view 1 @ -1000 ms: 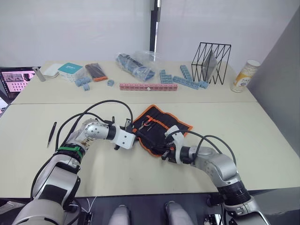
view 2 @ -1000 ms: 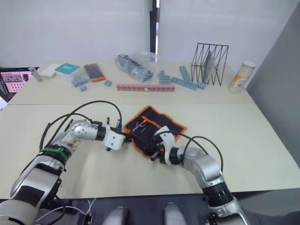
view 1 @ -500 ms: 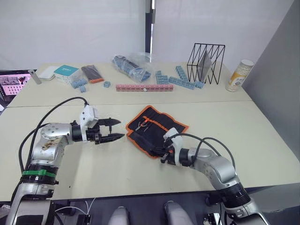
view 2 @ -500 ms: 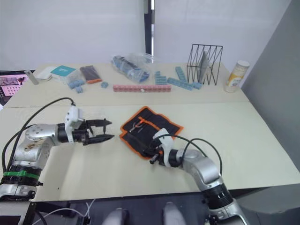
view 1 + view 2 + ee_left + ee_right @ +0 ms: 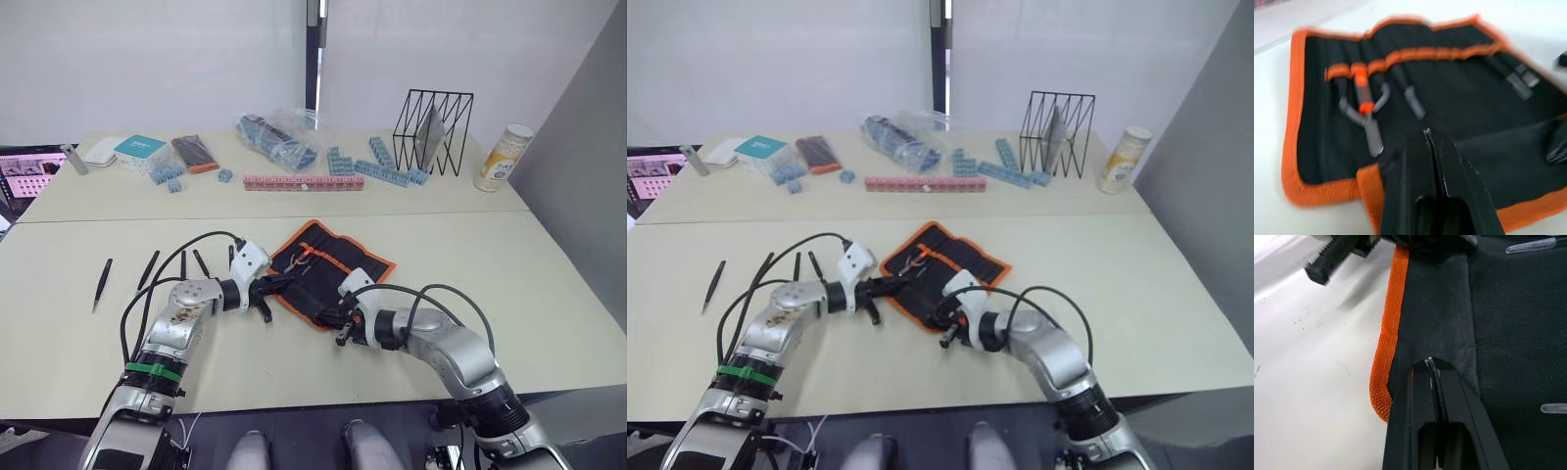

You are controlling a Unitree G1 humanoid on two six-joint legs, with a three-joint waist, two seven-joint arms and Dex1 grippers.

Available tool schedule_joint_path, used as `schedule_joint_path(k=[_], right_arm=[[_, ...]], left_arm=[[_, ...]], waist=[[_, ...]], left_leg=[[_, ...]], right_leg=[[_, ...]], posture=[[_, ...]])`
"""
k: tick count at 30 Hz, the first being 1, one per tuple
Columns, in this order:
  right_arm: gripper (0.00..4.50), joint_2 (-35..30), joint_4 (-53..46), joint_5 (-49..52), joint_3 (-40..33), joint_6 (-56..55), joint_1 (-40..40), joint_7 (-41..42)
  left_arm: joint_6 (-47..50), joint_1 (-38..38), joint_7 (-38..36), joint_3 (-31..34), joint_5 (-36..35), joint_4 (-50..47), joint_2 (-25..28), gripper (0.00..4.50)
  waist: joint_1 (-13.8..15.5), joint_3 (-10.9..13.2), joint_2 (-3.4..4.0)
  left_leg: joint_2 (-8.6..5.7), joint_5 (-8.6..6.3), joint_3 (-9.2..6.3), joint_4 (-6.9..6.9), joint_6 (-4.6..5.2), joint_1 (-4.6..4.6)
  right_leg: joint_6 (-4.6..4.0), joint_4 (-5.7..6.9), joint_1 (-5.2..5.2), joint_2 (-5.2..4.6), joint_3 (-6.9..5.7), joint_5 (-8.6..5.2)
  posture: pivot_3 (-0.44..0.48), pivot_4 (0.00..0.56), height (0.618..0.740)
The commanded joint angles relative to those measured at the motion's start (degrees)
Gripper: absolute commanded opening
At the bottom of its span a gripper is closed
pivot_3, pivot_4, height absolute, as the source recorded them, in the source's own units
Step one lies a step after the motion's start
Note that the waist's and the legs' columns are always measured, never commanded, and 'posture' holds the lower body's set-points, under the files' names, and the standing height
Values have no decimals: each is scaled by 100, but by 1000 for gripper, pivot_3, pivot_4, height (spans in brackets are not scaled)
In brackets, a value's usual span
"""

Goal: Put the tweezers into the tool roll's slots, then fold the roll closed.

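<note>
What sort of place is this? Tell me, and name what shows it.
Probably a lab set up for robot trials: pale tables before plain white walls, a monitor at the edge, and sorted props such as blue blocks and a wire rack.

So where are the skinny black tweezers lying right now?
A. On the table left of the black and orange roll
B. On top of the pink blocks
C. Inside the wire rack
A: several tweezers lie loose on the table, off to the left of the open tool roll.
</note>
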Motion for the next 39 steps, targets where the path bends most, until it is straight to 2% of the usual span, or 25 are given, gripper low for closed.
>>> schedule_joint_path(k=[1,6,9,17,20,24,33,35,37,39], right_arm=[[0,-29,-260,15,-112,56,-13,-48],[0,152,-382,311,-349,-118,-251,133],[0,239,-70,289,-358,-306,-602,310],[0,857,2095,-401,7,-1749,-1233,465],[0,1171,2756,-444,-16,-2317,-1182,671],[0,1260,3166,-638,76,-2873,-814,873],[0,657,2796,-1183,760,-3248,133,1647],[0,446,2689,-1332,918,-3280,264,1776],[0,199,2626,-1467,1011,-3253,357,1876],[0,37,2596,-1530,1011,-3183,384,1868]], left_arm=[[42,268,58,-67,132,-156,24,14],[-110,412,53,48,57,-238,25,14],[-311,367,67,145,40,-118,0,14],[-463,251,-107,135,8,25,-25,14],[-480,215,-111,97,92,97,-9,14],[-340,205,180,41,298,210,-81,14],[-366,171,320,-68,465,479,-171,14],[-398,114,298,-83,482,564,-161,14],[-454,59,257,-107,506,651,-134,14],[-531,24,206,-112,517,719,-111,14]], waist=[[6,0,0],[-4,0,0],[-10,0,0],[3,0,0],[1,0,0],[5,-1,0],[22,-121,-3],[21,-146,-3],[12,-152,-4],[4,-161,3]], left_leg=[[0,0,0,-1,0,-1],[0,0,1,0,0,1],[0,0,1,0,0,2],[0,0,1,-4,0,0],[0,0,1,-8,0,-2],[0,0,1,-7,0,2],[0,-1,1,-12,-2,28],[0,-2,1,-12,-3,43],[0,-3,2,-12,-4,71],[1,-30,2,-18,-49,121]], right_leg=[[0,-1,0,0,0,0],[0,-2,0,0,0,0],[0,-2,-1,0,0,0],[0,-6,-1,0,-2,1],[0,-6,-3,0,-1,1],[0,-6,2,0,-2,1],[-4,-9,26,0,-2,-10],[-38,-10,38,0,-2,-30],[-48,-17,66,0,-1,-39],[-67,-29,115,-1,-2,-99]], posture=[[0,150,737],[0,150,737],[0,150,737],[0,150,737],[0,150,737],[0,150,737],[0,150,737],[0,150,737],[0,150,737],[0,150,737]])
